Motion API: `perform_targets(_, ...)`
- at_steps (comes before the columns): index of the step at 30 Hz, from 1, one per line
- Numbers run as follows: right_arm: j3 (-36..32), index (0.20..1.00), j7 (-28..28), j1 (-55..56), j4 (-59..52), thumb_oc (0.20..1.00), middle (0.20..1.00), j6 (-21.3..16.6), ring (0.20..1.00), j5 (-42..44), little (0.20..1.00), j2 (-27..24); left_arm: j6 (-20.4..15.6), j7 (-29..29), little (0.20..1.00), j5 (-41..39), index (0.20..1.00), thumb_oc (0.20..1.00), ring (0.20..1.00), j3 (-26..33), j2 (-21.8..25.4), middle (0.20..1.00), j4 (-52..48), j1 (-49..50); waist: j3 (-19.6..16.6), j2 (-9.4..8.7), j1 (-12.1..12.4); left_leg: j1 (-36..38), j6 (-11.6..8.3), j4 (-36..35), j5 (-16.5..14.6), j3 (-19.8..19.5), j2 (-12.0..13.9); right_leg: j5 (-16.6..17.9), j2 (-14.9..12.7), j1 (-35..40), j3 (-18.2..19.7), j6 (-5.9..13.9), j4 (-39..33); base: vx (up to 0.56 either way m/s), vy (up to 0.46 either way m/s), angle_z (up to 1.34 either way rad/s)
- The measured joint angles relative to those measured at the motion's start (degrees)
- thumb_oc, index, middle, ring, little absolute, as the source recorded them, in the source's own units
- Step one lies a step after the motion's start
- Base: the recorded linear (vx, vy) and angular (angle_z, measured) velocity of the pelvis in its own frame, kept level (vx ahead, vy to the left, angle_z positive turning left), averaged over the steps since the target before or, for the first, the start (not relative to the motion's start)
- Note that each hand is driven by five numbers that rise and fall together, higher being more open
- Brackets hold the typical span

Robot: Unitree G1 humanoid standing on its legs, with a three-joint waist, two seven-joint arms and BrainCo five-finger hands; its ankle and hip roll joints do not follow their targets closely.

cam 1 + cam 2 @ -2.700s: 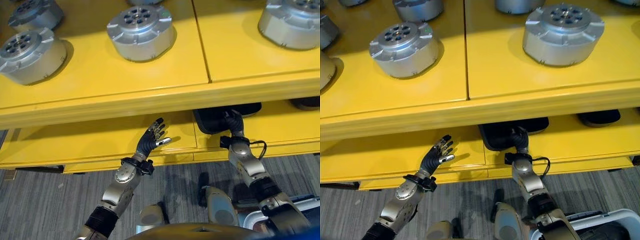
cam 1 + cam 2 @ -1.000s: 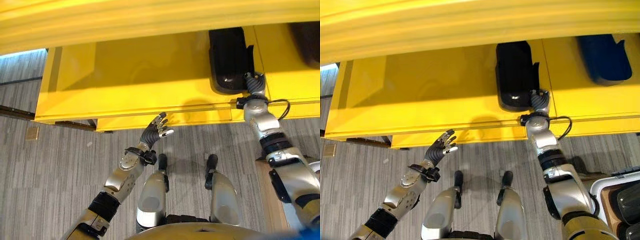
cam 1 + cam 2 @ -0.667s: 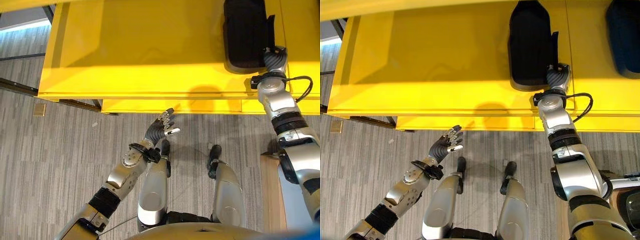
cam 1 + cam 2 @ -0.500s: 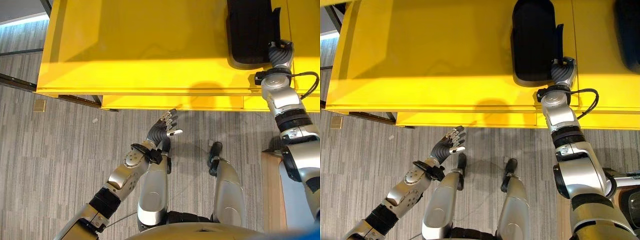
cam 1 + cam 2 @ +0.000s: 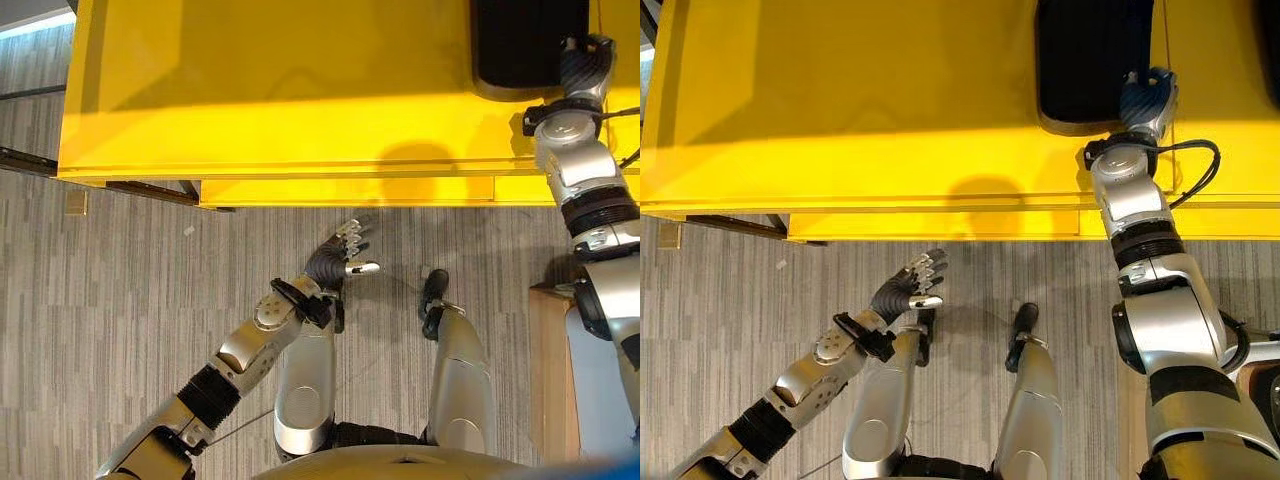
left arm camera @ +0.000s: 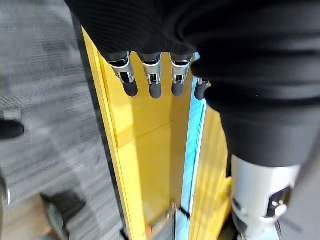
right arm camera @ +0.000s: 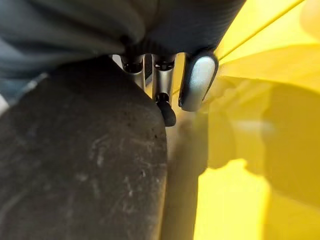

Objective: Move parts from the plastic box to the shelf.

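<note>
Reaching up from the lower right, the right arm stretches almost straight onto the yellow shelf (image 5: 300,90), and the right hand (image 5: 1145,100) lies against the near right corner of the black part (image 5: 1095,60), its dark ribbed cover bent in toward that corner. In the right wrist view its fingers (image 7: 165,107) run down alongside the rounded, matte, slightly scuffed black side of the part, with the thumb just beside them on the yellow surface; whether they are curled round the part or only laid against it I cannot tell. The part itself is a dark, flat, oblong piece with rounded corners, lying on the shelf just ahead of those fingers and close to the shelf's front edge. The left arm comes in from the lower left, bent at the elbow, and the left hand (image 5: 342,255) hangs over the grey carpeted floor (image 5: 110,300) in front of the shelf, palm turned down and holding nothing. Its fingers (image 6: 152,85) are straight and slightly spread, the thumb standing out to the side, and the shelf's yellow front edge lies just beyond their tips, apart from them.
</note>
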Motion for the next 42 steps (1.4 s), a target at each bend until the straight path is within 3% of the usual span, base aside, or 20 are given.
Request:
perform_targets(6, 3.6, 0.2, 1.0, -2.7, 1.3, 0.2, 0.2, 0.0, 0.2, -1.3, 0.2, -2.9, -1.8, 1.0, 1.0, 0.5, 1.0, 1.0, 1.0, 0.9, 3.6, 1.0, 0.0, 1.5, 0.1, 0.57, 0.4, -1.0, -0.01, 0.6, -0.1, 0.0, -0.4, -0.2, -0.4, -1.4, 0.3, -0.01, 1.1, 0.02, 0.029, 0.01)
perform_targets(11, 3.5, 0.2, 0.6, -3.5, 2.4, 0.2, 0.2, 0.1, 0.2, -1.3, 0.2, -3.6, -2.6, 1.1, 1.0, -0.2, 1.0, 1.0, 1.0, 4.3, 3.3, 1.0, -0.2, 1.7, 0.2, 0.81, 0.8, -1.4, -0.11, 1.2, -0.4, -0.1, -0.4, -1.1, -0.7, -1.9, 0.1, -0.28, 2.2, 0.03, -0.013, 0.04)
perform_targets(21, 3.6, 0.2, 1.4, -4.3, 3.4, 0.2, 0.2, 0.1, 0.2, -1.3, 0.2, -4.4, -2.5, -3.5, 1.0, -0.1, 1.0, 1.0, 1.0, 3.8, 3.3, 1.0, -0.5, 5.5, 0.1, 0.87, 1.1, -1.6, -0.45, 2.2, -1.3, -0.3, -0.5, -2.8, -1.0, -2.9, 0.5, -0.42, 4.6, 0.04, -0.009, 0.0)
perform_targets(31, 3.6, 0.2, 1.1, -5.0, 3.6, 0.2, 0.2, 0.1, 0.2, -0.5, 0.2, -4.4, -2.3, -3.5, 1.0, -0.2, 1.0, 1.0, 1.0, 4.0, 3.2, 1.0, -0.7, 5.6, 0.1, 1.0, 1.3, -2.0, -0.78, 2.9, -1.6, -0.3, -0.3, -3.4, -1.0, -3.4, 0.5, -0.71, 5.8, 0.0, 0.0, 0.0)
perform_targets(32, 3.6, 0.297, 1.1, -5.0, 3.6, 0.297, 0.297, 0.1, 0.297, -0.6, 0.297, -4.4, -2.3, -3.5, 1.0, -0.2, 1.0, 1.0, 1.0, 4.1, 3.2, 1.0, -0.7, 5.6, 0.1, 1.05, 1.3, -2.0, -0.78, 2.9, -1.6, -0.3, -0.4, -3.4, -1.1, -3.4, 0.5, -0.72, 5.7, 0.0, 0.0, 0.0)
perform_targets(33, 3.6, 0.856, 1.1, -5.1, 3.6, 0.856, 0.856, 0.2, 0.856, -0.6, 0.856, -4.4, -2.2, -3.5, 1.0, -0.2, 1.0, 1.0, 1.0, 4.1, 3.2, 1.0, -0.7, 5.6, 0.1, 1.1, 1.3, -1.9, -0.78, 2.9, -1.6, -0.3, -0.4, -3.4, -1.1, -3.4, 0.5, -0.72, 5.7, 0.0, 0.0, 0.0)
perform_targets(34, 3.6, 1.0, 1.1, -5.2, 3.8, 1.0, 1.0, 0.1, 1.0, -0.7, 1.0, -4.4, -2.2, -3.5, 1.0, -0.2, 1.0, 1.0, 1.0, 4.2, 3.2, 1.0, -0.7, 5.6, 0.1, 1.16, 1.3, -1.9, -0.78, 2.9, -1.6, -0.3, -0.4, -3.4, -1.0, -3.4, 0.5, -0.72, 5.7, 0.0, 0.0, 0.0)
perform_targets(42, 3.6, 1.0, 1.4, -5.6, 4.0, 1.0, 1.0, 0.7, 1.0, -0.6, 1.0, -4.4, 0.1, -5.9, 1.0, 0.3, 1.0, 1.0, 1.0, 4.4, 3.3, 1.0, -0.7, 5.9, 0.0, 1.34, 1.4, -1.9, -0.79, 3.0, -1.6, -0.3, -0.4, -3.4, -1.1, -3.4, 0.5, -0.74, 5.9, 0.0, 0.004, 0.0)
